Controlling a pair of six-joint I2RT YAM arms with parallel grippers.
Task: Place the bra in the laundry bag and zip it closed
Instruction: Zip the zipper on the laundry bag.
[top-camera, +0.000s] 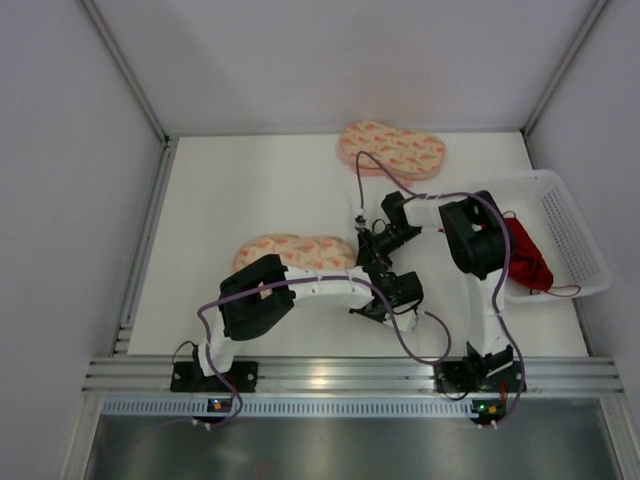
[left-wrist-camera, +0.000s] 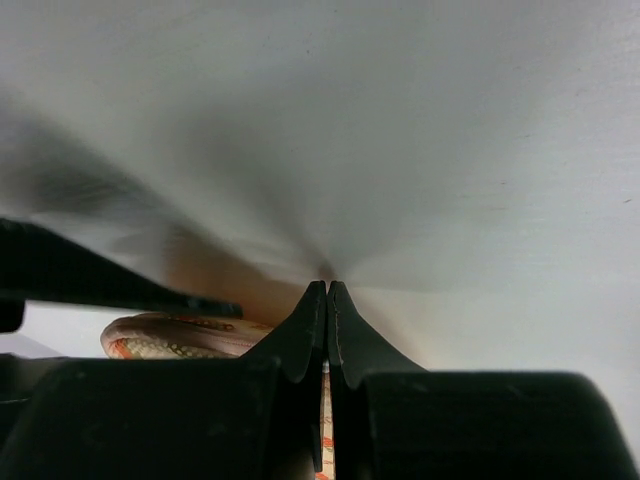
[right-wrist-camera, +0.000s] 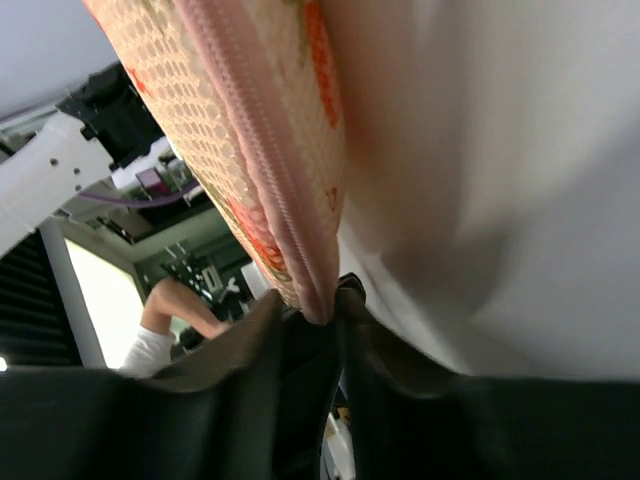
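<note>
On the flat white table (top-camera: 250, 190), the white plastic mesh basket (top-camera: 575, 225) sits at 3 o'clock. The small bright red lacy bra (top-camera: 527, 258) is bunched inside it, so nothing is packed yet. The step in hand looks like getting the laundry bag open.

That peach-pink, figure-eight padded laundry bag (top-camera: 290, 248) with orange-red speckles lies near the middle, partly under the left arm. An identical twin pouch (top-camera: 392, 148) rests at 12 o'clock by the far edge.

Both grippers meet at the bag's 3 o'clock end. The right gripper (right-wrist-camera: 322, 305) is closing on its seam. The left gripper (left-wrist-camera: 327, 290) has its tips pressed together, and I cannot tell whether it pinches anything.

The pale pink zip (right-wrist-camera: 262, 170) still looks closed. Next, I reckon, one arm must pin the edge while the other finds the pull and draws it round.
</note>
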